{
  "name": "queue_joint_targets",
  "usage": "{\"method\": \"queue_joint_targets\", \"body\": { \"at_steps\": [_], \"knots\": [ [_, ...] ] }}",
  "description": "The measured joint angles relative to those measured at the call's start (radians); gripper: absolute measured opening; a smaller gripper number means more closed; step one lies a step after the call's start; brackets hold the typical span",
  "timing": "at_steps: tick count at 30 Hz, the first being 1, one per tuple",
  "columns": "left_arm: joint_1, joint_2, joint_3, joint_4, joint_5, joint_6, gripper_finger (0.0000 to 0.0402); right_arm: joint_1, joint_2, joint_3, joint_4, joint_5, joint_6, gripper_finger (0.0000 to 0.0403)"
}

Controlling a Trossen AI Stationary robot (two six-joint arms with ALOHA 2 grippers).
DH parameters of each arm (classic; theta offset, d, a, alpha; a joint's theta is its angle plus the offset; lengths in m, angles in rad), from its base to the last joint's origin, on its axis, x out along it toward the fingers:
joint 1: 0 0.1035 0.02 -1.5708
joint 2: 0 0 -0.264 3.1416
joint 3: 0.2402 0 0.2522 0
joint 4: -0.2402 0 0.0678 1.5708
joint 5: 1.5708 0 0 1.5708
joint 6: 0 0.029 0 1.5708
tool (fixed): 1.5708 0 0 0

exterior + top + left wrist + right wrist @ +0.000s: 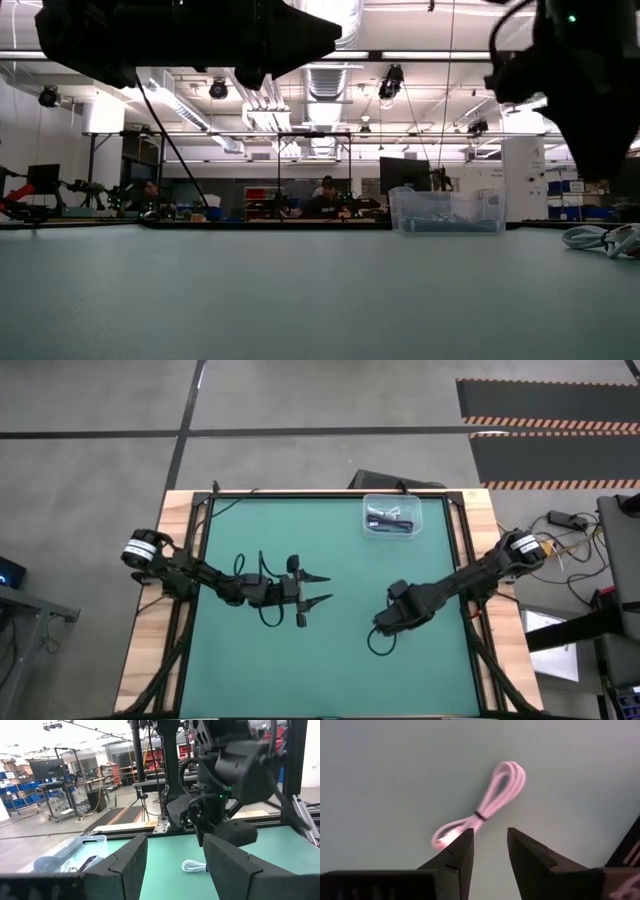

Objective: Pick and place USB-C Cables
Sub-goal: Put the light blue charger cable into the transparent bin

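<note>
A white-grey bundled cable (487, 805), tied at its middle, lies flat on the green mat; it also shows in the low view (600, 238) and in the left wrist view (194, 866). My right gripper (489, 840) hangs over it pointing down, open, with its fingertips above the cable's plug end and clear of it; in the high view (386, 624) it hides the cable. My left gripper (322, 589) is open and empty over the mat's middle, pointing toward the right arm. Dark cables (388, 520) lie in a clear bin (416, 528).
The clear bin stands at the mat's far right, also in the low view (447, 210) and the left wrist view (75, 855). A black frame (205, 540) borders the mat. Thin black arm wires (378, 645) loop beside each gripper. Open mat lies near the front edge.
</note>
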Motion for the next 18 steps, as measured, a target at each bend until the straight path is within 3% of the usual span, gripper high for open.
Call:
{"method": "queue_joint_targets", "body": {
  "at_steps": [6,18],
  "knots": [
    [0.0,0.0,0.0,-0.002,0.0,0.0,0.0178,0.002,-0.001,-0.091,0.012,0.0,0.107,0.0124],
    [0.0,0.0,0.008,0.006,0.0,-0.049,0.0178,0.0,-0.003,-0.147,0.12,0.015,0.088,0.017]
  ]
}}
